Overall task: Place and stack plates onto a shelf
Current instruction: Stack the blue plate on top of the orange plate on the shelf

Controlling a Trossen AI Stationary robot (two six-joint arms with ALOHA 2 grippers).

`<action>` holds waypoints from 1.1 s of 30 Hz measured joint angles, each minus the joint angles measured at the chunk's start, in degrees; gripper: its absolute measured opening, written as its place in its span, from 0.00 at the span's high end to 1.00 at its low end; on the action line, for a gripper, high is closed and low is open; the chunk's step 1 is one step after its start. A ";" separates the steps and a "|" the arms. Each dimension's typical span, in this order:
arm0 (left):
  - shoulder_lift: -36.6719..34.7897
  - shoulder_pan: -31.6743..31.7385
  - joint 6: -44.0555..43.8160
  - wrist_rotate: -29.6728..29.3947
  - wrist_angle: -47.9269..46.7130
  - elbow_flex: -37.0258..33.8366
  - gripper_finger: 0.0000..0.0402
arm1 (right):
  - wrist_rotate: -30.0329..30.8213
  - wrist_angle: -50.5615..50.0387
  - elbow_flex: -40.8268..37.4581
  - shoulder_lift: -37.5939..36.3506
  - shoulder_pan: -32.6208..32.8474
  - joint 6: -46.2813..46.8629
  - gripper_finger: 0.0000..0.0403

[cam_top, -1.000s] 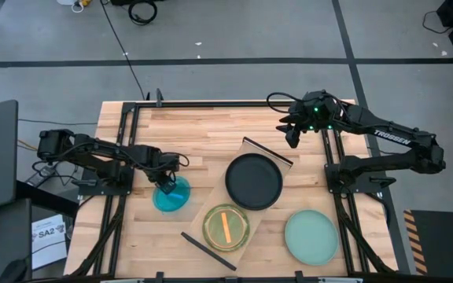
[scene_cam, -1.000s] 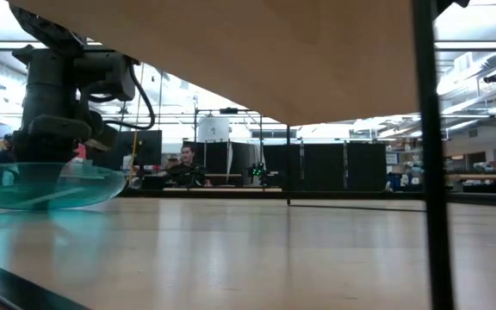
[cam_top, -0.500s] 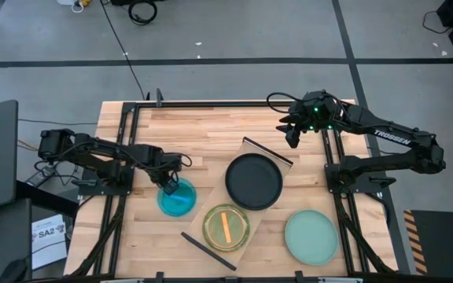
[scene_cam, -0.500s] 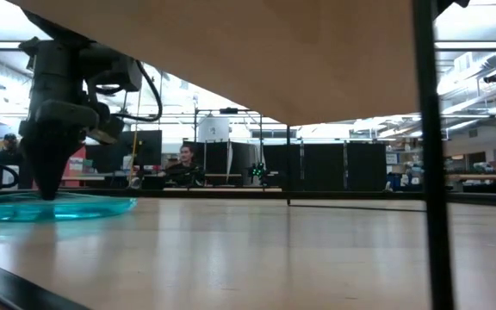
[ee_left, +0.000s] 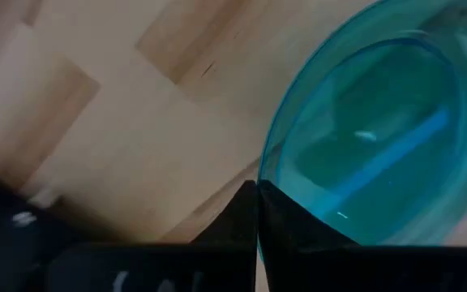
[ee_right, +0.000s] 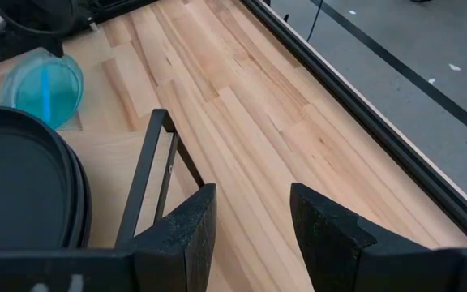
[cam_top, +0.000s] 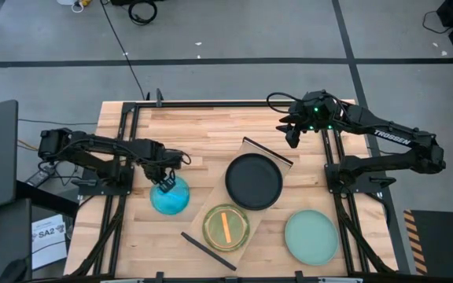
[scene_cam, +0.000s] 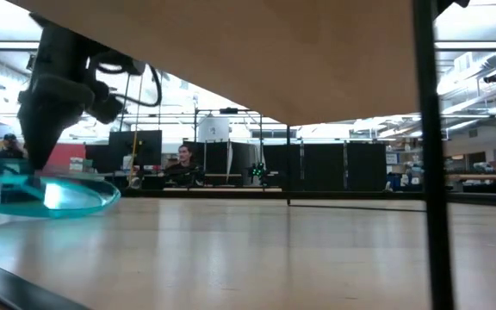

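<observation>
A translucent blue plate is at the table's left, with my left gripper shut on its rim; in the low view the plate floats just above the table. The shelf, a light board with dark end strips, lies slanted at mid-table. It carries black plates and a green plate with orange inside. A mint-green plate lies on the table at the near right. My right gripper hovers open above the far right, holding nothing. My left gripper pinches the blue plate's rim between its two shut fingers, on the plate's far-left side. The fingers come from above, pointing down. The plate is lifted off the table and reaches out sideways from the fingers, slightly tilted.
In the right wrist view, the shelf's dark end strip stands beside the black plates. Bare wooden table stretches along the far side. A black frame rail runs along the table's left side. A person sits in the room beyond.
My left gripper has shut on the blue plate's rim and then risen. The plate, which lay flat on the table half a second ago, now hangs lifted clear and slightly tilted.
</observation>
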 joint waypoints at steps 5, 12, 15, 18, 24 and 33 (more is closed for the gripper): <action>-0.02 0.00 1.45 -2.40 -8.61 6.69 0.99 | -0.02 -0.02 0.00 0.00 0.00 0.00 0.59; -0.04 0.02 1.43 -7.81 -22.48 19.23 0.99 | 0.00 -0.02 0.00 0.00 0.00 0.00 0.59; -0.04 0.00 1.43 -9.86 -26.77 25.11 0.99 | -0.01 -0.02 0.00 0.00 0.00 0.00 0.59; -0.04 0.02 1.40 -10.81 -28.89 30.80 0.99 | -0.01 -0.02 0.00 0.00 0.00 0.00 0.59; -0.04 0.01 1.40 -10.81 -29.77 41.87 0.99 | -0.02 -0.02 0.00 0.00 0.00 0.00 0.59; -0.06 0.02 0.70 -10.25 -25.73 53.16 0.99 | -0.02 -0.02 0.00 0.00 0.00 0.00 0.59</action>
